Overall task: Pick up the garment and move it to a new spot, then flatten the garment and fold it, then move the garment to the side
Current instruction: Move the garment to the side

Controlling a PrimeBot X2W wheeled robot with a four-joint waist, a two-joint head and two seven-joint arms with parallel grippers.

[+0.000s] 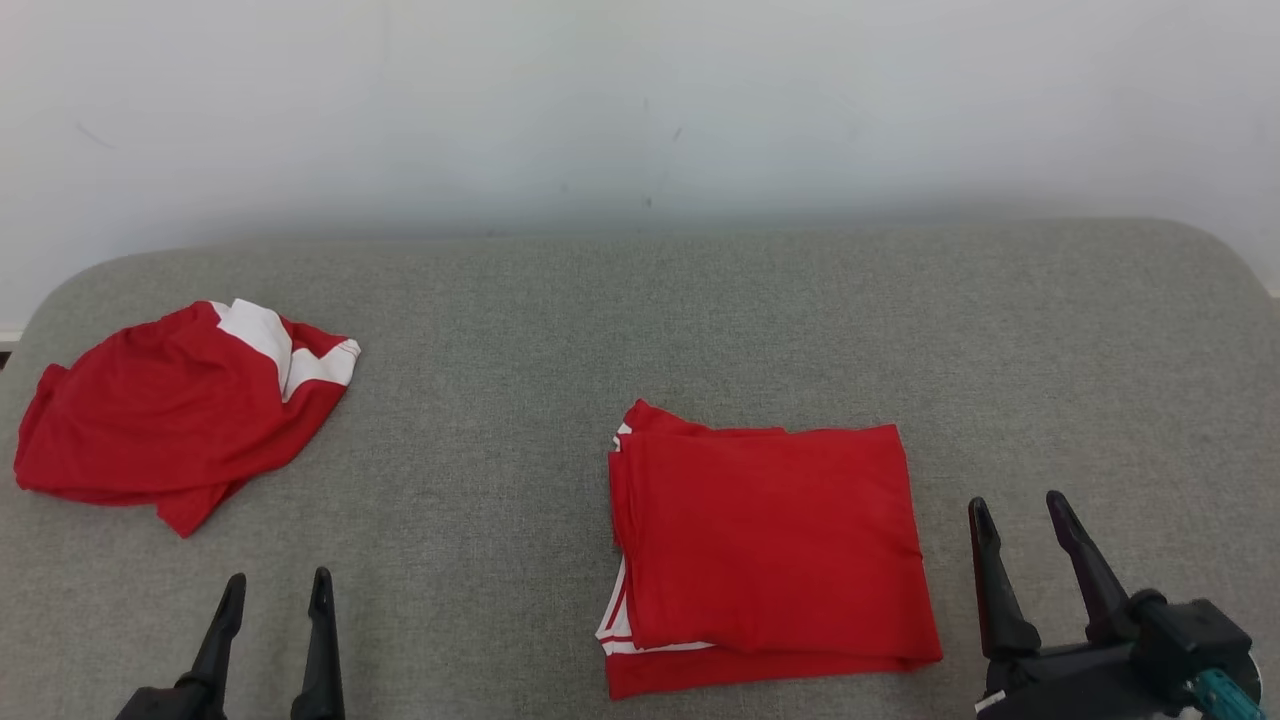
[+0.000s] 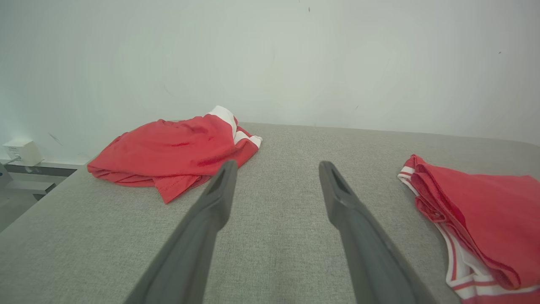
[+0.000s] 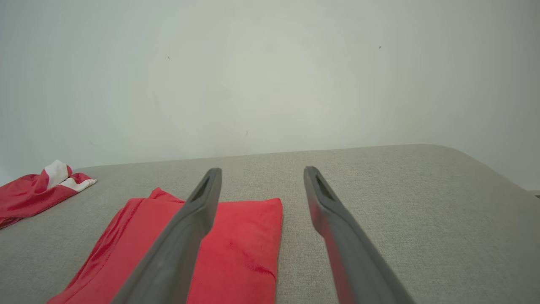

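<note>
Hovering with both grippers empty beside one folded red garment, with a second one crumpled further off.

The left gripper [image 1: 279, 576] and the right gripper [image 1: 1017, 500] each have their two dark fingers spread wide with nothing between them, poised well above the grey fabric surface [image 1: 640, 300]. The folded garment [image 1: 770, 545] lies flat as a neat rectangle near the front, just left of the right gripper, with white trim showing along its left edge. The crumpled garment [image 1: 170, 415] sits in a loose heap well apart at the far left. Folding looks finished on the near piece, so the step in hand is probably moving it to the side, though it could be starting on the heap; I cannot tell which. Shifting the folded piece calls for pinching all its layers at both ends, so the stack lifts without coming undone.
</note>
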